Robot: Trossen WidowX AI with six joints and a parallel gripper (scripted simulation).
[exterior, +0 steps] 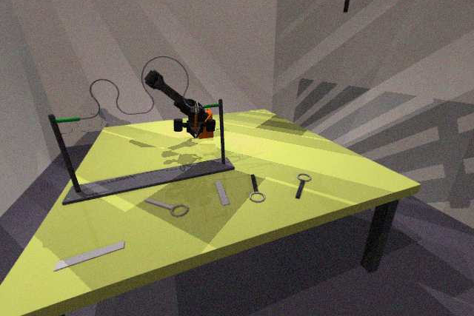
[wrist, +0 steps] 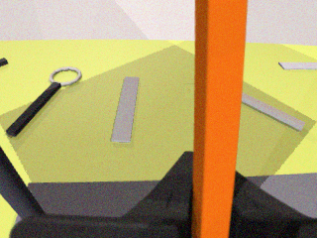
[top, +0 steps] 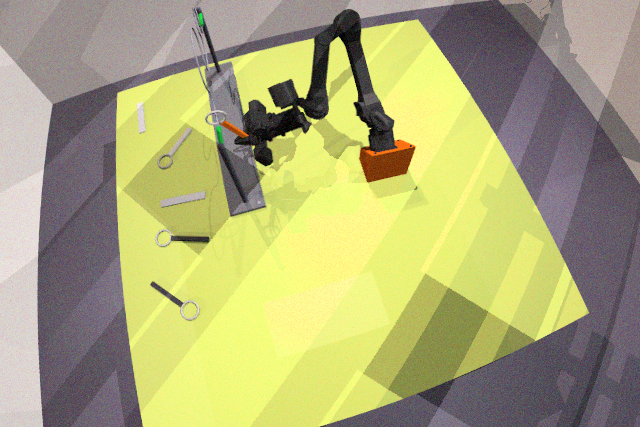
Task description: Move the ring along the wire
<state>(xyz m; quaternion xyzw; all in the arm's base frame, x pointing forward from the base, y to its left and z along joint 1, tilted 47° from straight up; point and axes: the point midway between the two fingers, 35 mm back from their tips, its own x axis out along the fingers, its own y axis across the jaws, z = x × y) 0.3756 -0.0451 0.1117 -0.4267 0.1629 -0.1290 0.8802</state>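
My gripper (top: 246, 139) (exterior: 195, 130) (wrist: 196, 160) is shut on the orange handle (top: 234, 128) (exterior: 195, 118) (wrist: 219, 99). In the exterior view the handle points down from the ring (top: 206, 119). The ring is around the wire, just inward of the inner end of the near green part (top: 219, 134) (exterior: 211, 106), beside the near post (top: 232, 172) (exterior: 221, 132). Whether the ring touches the grey wire (exterior: 164, 56) is too small to tell. The other green part (top: 201, 18) (exterior: 68, 119) is at the far post (top: 210, 47) (exterior: 64, 152). The ring is out of the wrist view.
The dark base (top: 256, 204) (exterior: 152, 180) carries both posts. On the table beyond it lie a grey-handled ring (top: 179, 141) (exterior: 158, 203), a black-handled ring (top: 191, 238) (exterior: 254, 183) (wrist: 35, 109), another black-handled ring (top: 165, 293) (exterior: 301, 189), and two flat grey bars (top: 183, 199) (exterior: 221, 192) (wrist: 126, 109).
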